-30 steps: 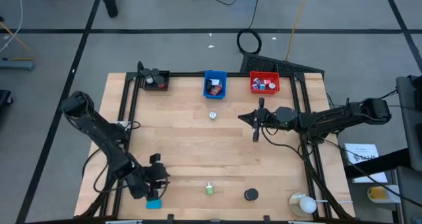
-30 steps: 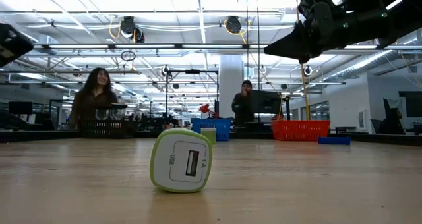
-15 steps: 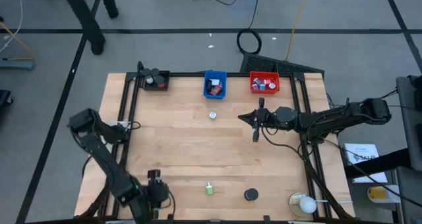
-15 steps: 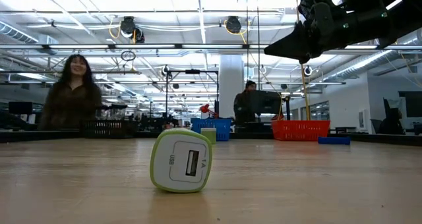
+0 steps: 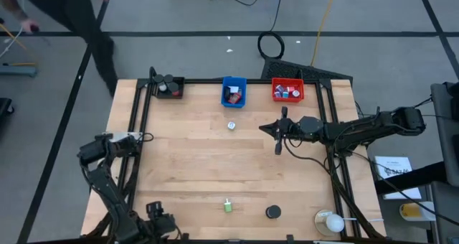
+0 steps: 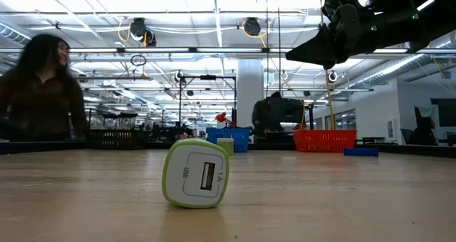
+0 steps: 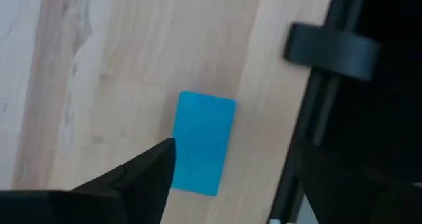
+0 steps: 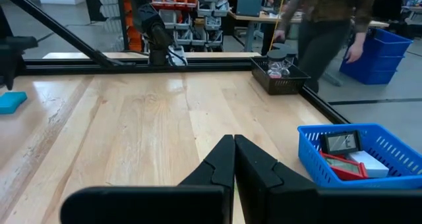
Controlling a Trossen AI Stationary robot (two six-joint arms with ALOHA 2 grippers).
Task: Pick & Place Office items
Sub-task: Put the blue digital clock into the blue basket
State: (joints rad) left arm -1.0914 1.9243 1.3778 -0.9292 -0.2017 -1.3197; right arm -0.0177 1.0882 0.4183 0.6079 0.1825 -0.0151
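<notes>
The black bin [image 5: 168,87] holds a red piece, the blue bin [image 5: 233,92] dark and red items, the red bin [image 5: 287,91] small blocks. The left gripper [image 5: 159,219] at the near-left edge holds nothing; its jaws are open; a blue block [image 7: 204,143] lies beside it. The right gripper [image 5: 278,130] hangs pinched closed, empty. A green USB charger [image 5: 227,206] and black disc [image 5: 273,212] lie near the front.

Lower centre of the low view, the green-and-white charger [image 6: 197,174] is showing "USB" beside its port and "1A" on the other side; nothing else is reading clearly.
</notes>
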